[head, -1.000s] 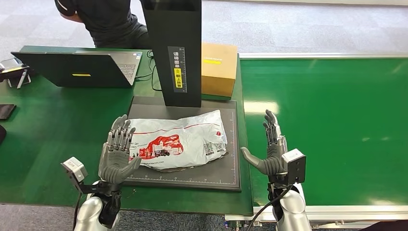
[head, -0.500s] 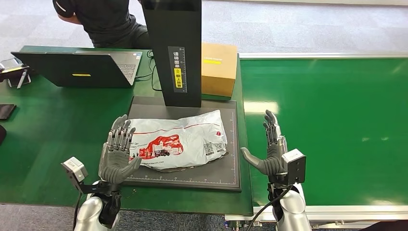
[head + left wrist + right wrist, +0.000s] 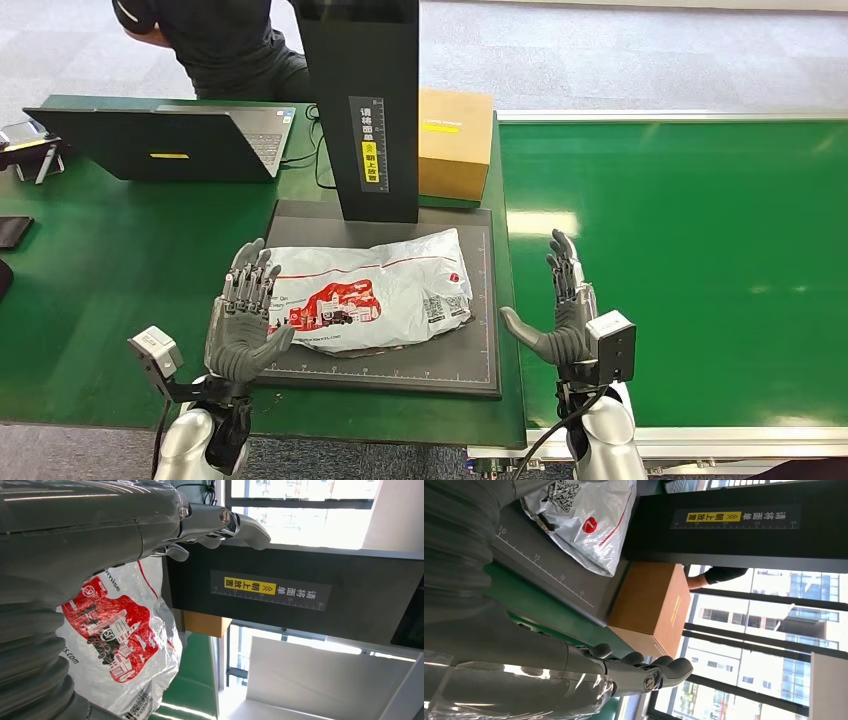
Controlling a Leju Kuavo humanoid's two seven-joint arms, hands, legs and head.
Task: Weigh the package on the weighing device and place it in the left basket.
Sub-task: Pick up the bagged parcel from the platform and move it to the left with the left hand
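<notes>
Package (image 3: 372, 292) lies flat on the dark weighing plate (image 3: 400, 370), in front of the tall black post (image 3: 362, 110). It is a white plastic bag with a red picture on it. Its long side runs from the plate's left edge toward the right edge, so one short end points at each hand

Left hand (image 3: 243, 318) is right at the bag's left end, fingers spread wide and palm turned toward the bag. It looks like it touches the bag's edge or is just beside it; I cannot tell which. It holds nothing

Right hand (image 3: 560, 310) is past the plate's right edge, over the green belt (image 3: 700, 250). Its fingers are spread too, its palm faces the bag, and it holds nothing. There is a gap between it and the bag's right end

So the bag sits between the two open palms, and the left hand is much nearer. I think the right hand must come in across the plate's edge before both can squeeze the ends and lift

A brown box (image 3: 455, 143) stands behind the plate, and a laptop (image 3: 165, 140) sits at the desk's back left. I see no basket
</notes>
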